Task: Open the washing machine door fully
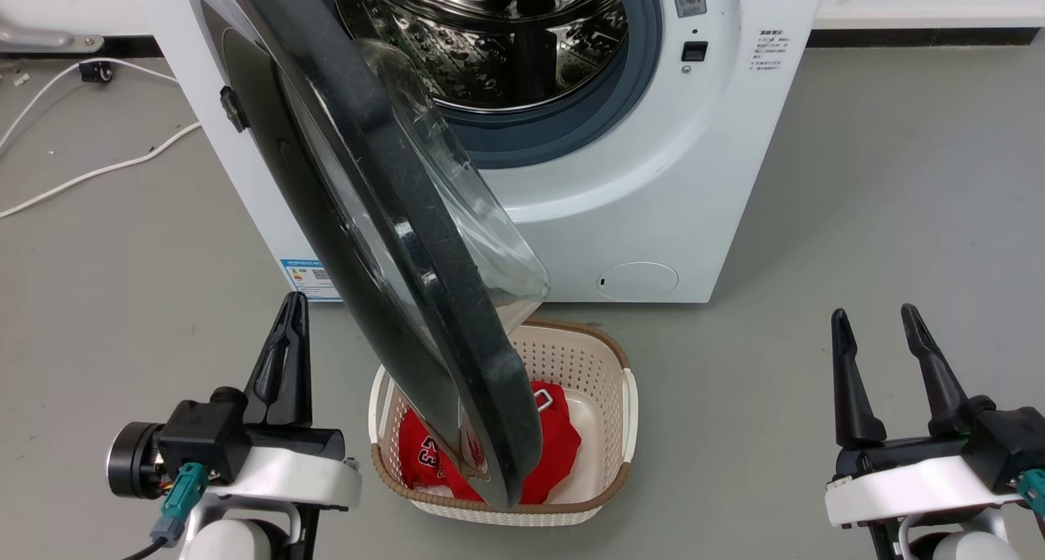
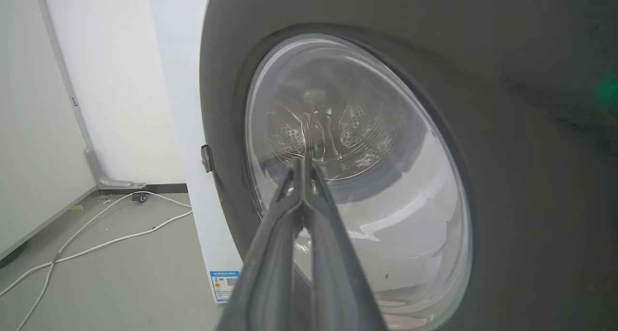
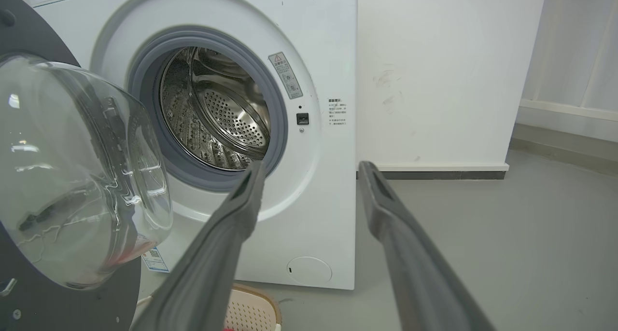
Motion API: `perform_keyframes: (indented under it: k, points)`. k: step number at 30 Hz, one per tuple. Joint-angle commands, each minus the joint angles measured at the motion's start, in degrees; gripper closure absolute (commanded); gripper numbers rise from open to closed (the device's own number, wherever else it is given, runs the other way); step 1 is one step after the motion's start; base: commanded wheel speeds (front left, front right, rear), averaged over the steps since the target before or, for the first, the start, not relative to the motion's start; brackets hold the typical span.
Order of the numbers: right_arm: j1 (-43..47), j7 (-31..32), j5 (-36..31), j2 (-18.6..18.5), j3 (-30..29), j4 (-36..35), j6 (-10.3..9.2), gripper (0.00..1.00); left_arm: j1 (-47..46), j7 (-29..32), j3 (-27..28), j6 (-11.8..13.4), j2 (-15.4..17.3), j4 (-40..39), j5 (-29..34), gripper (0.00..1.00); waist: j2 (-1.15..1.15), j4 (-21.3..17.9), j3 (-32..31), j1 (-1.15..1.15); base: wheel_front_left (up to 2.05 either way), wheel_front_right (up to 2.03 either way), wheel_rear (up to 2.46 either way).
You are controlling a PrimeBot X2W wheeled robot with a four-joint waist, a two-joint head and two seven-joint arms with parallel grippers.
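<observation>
Where the head view looks down, the washing machine door stands swung well out from the washing machine, hinged at the machine's left side, its dark rim edge-on and its lower end hanging over a cream laundry basket that holds a red garment; the steel drum lies exposed behind it; the left pincer sits at the lower left, fingers pressed together, just beside the door's outer face; the right pincer sits at the lower right, fingers spread, well apart from the door; white cables trail over the grey floor.

Along the left wrist view, the left pincer points with closed fingers at the glass centre of the door; whether its tip touches the glass I cannot tell.

Along the right wrist view, the right pincer is spread and holds nothing; the door shows its bulging clear bowl at the left, clear of the open drum; the basket peeks in below.
</observation>
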Motion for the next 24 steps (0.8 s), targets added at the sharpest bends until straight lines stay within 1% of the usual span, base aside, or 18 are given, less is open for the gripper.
perform_keyframes:
  k: [1,4,7,13,17,20,24]
  points:
    - [-0.6,-0.1,0.3,0.1,0.0,-0.2,-0.02,0.0,-0.6,-0.1,0.1,0.0,0.0,-0.4,-0.2,1.0,0.0,0.0,0.0,0.0,0.0,0.0,0.0]
    - [-0.7,-0.1,0.4,0.1,0.1,-0.2,-0.02,0.0,-1.3,-0.1,0.6,0.0,0.0,-2.4,-0.5,1.0,0.0,0.0,0.1,0.0,0.0,0.0,0.0]
    - [-0.7,-0.1,0.7,0.1,0.1,0.0,-0.02,0.0,-1.8,-0.1,1.3,0.5,0.0,-6.6,-0.7,1.0,0.0,0.0,0.1,0.0,0.0,0.0,0.0]
    - [-0.9,-0.1,0.8,0.1,0.1,0.0,-0.02,0.0,-4.5,-0.1,2.6,1.0,0.0,-19.2,-0.7,1.0,0.0,0.1,0.6,0.0,0.0,0.0,0.0]
    - [-1.0,-0.1,1.0,0.1,0.1,-0.1,-0.02,0.0,-6.8,-0.1,2.4,1.2,0.0,-28.1,-1.3,1.0,0.0,0.1,0.9,0.0,0.0,0.0,0.0]
    - [-1.5,-0.1,1.1,0.1,0.2,0.0,-0.02,0.0,-8.5,-0.1,0.5,0.7,-0.1,-33.5,-1.4,1.0,0.0,0.0,1.1,0.0,0.0,0.0,0.0]
    - [-1.8,-0.1,1.2,0.1,0.4,0.2,-0.02,0.0,-9.6,-0.1,-5.2,0.0,0.0,-38.2,-0.3,1.0,0.0,-0.3,1.3,0.0,0.0,0.0,0.0]
